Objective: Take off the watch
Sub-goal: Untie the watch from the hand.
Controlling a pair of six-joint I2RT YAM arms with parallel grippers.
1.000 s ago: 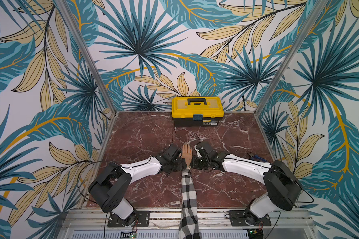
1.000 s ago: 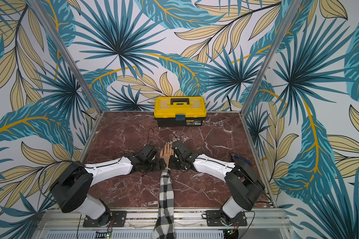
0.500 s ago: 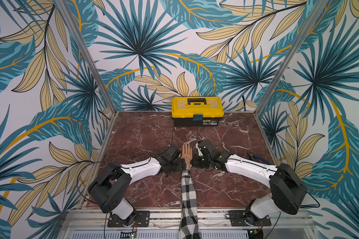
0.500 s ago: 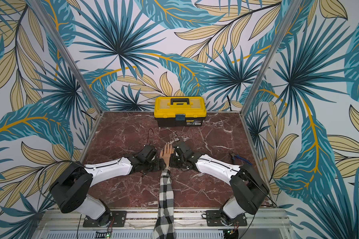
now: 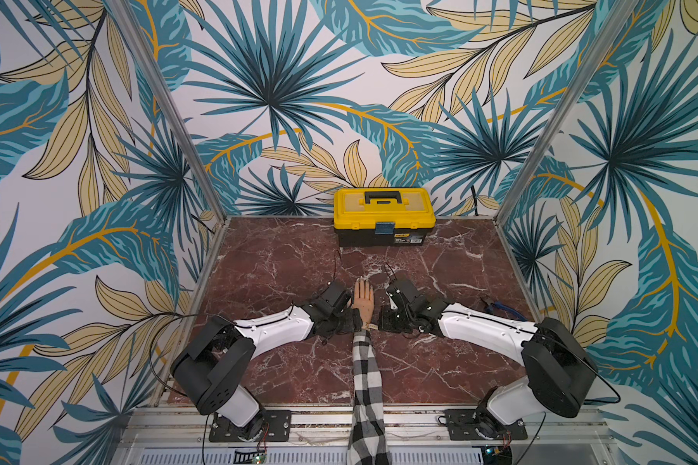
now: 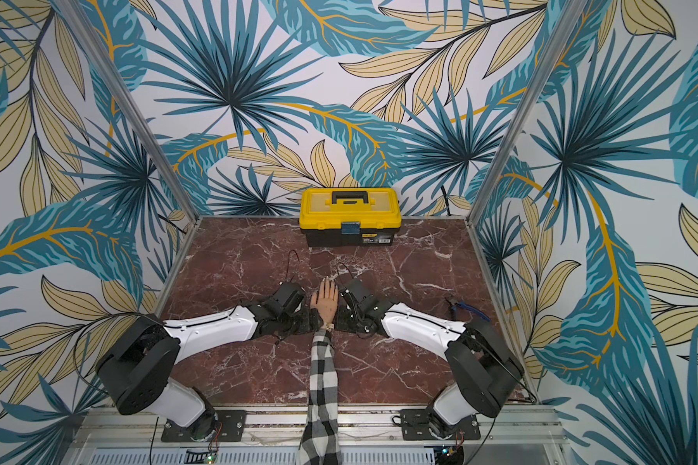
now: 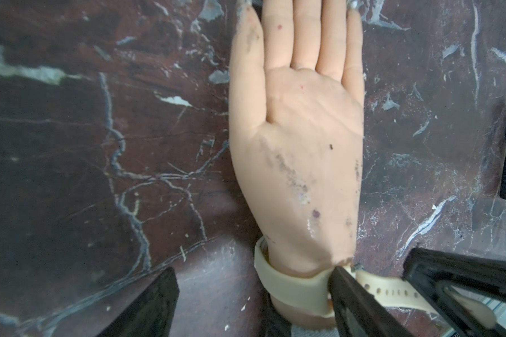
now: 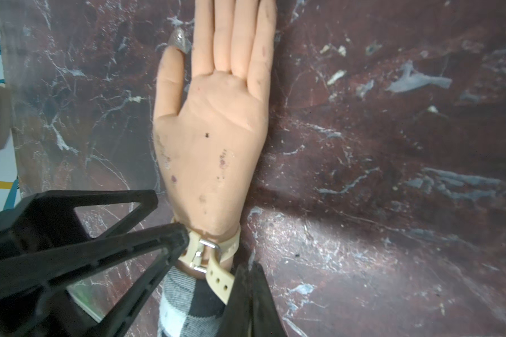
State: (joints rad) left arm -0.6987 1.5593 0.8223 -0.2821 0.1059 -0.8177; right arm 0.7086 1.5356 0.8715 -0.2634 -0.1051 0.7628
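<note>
Two tools: right tool (image 8: 244, 270) pinches the watch (image 8: 200, 251) strap, left tool (image 7: 253, 271) gapes; toolbox (image 5: 383, 215) shut.

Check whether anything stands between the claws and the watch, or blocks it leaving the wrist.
Nothing separates them: the right claw is shut on the watch by its strap tail, the left claw touches the strap. The strap, threaded through the buckle around the mannequin wrist, blocks removal.

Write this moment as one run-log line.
left gripper: open, fingertip at buckle | right gripper: shut on watch strap | watch: on wrist
</note>
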